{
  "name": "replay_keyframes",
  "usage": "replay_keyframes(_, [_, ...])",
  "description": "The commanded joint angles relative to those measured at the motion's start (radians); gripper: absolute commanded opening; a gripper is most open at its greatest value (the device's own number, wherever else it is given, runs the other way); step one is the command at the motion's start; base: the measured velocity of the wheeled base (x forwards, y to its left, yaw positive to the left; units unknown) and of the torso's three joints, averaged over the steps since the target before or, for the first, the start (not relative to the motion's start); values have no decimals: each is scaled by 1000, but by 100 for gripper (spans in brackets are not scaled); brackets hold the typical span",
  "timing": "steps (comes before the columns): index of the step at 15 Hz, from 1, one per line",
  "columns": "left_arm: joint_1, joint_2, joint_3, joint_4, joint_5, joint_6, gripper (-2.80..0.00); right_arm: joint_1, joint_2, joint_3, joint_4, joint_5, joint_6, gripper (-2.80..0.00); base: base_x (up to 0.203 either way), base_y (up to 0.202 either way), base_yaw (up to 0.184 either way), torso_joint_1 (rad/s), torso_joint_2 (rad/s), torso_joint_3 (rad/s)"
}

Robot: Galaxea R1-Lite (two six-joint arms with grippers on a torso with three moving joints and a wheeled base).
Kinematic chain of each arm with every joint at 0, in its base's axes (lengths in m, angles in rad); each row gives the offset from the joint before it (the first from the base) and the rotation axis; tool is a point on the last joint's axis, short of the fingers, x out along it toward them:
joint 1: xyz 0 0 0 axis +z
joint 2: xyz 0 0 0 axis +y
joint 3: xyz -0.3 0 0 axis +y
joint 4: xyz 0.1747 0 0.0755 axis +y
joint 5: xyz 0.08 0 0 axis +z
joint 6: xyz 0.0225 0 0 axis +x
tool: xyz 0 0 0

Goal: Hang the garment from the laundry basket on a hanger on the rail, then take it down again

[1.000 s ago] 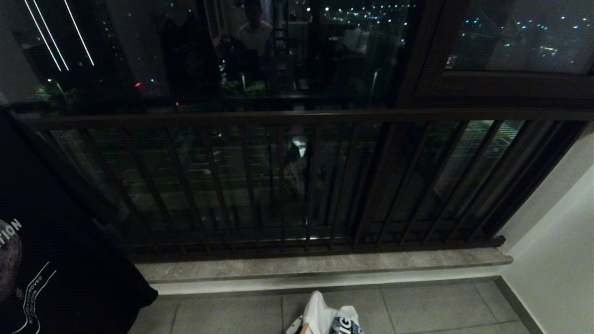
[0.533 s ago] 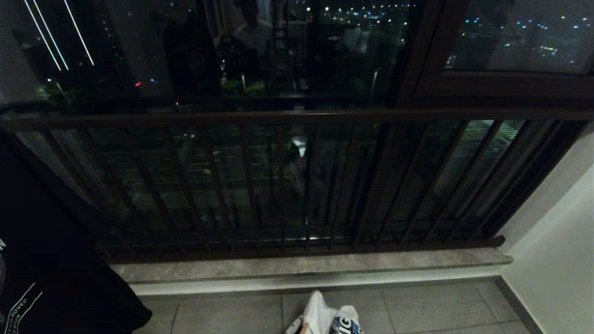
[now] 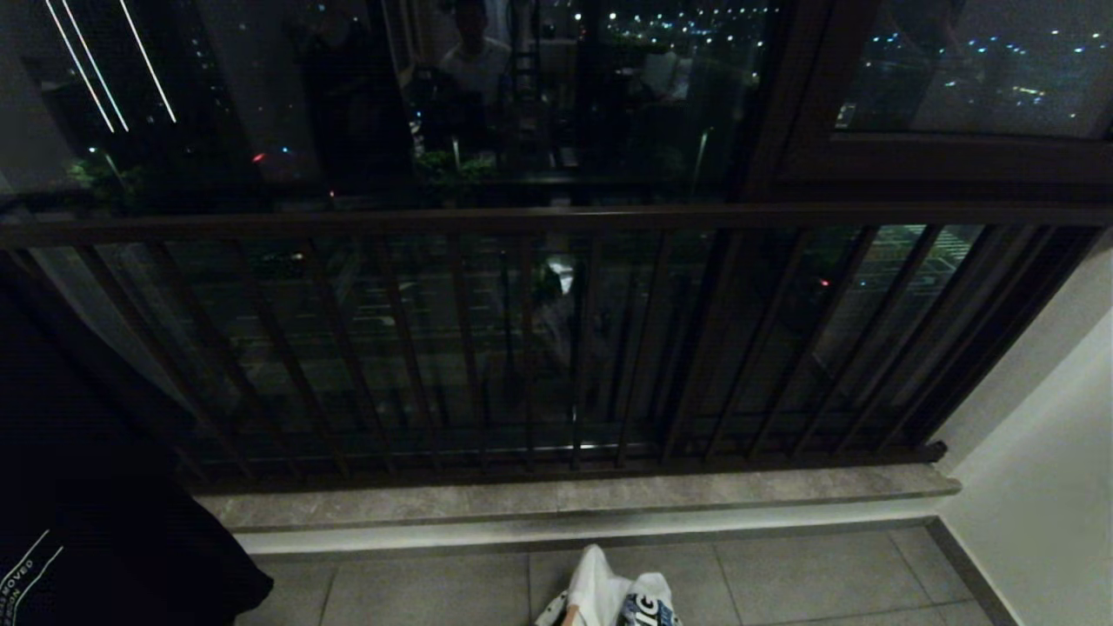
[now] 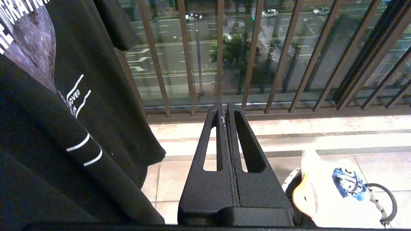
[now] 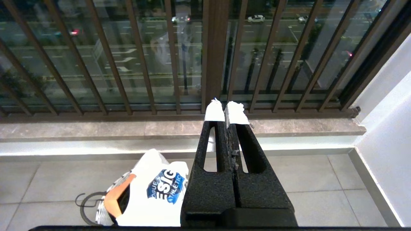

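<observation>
Fig.: white shirt bunched in basket at 6 o'clock on floor. L gripper & R gripper both clenched, empty. Risk: snagging basket rim w/ shirt.

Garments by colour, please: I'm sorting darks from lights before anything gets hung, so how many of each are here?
Black: 1, the T-shirt hanging at the left.
White: 1, the printed garment bunched in the laundry basket on the floor.
Total: 2 garments.
</observation>
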Motion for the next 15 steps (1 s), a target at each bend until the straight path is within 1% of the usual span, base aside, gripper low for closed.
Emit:
replay_keyframes(1, [0, -1, 2, 0, 1, 1, -280, 0, 0, 0, 0, 0, 0, -280, 0, 0, 0, 0, 0, 0])
replay_keyframes(9, [0, -1, 2, -2, 1, -3, -280, 0, 0, 0, 0, 0, 0, -280, 0, 0, 0, 0, 0, 0])
replay_keyframes(11, [0, -1, 3, -2, 2, -16, -280, 0, 0, 0, 0, 0, 0, -280, 0, 0, 0, 0, 0, 0])
replay_keyframes(15, [0, -1, -7, -3, 2, -7, -280, 0, 0, 0, 0, 0, 0, -280, 0, 0, 0, 0, 0, 0])
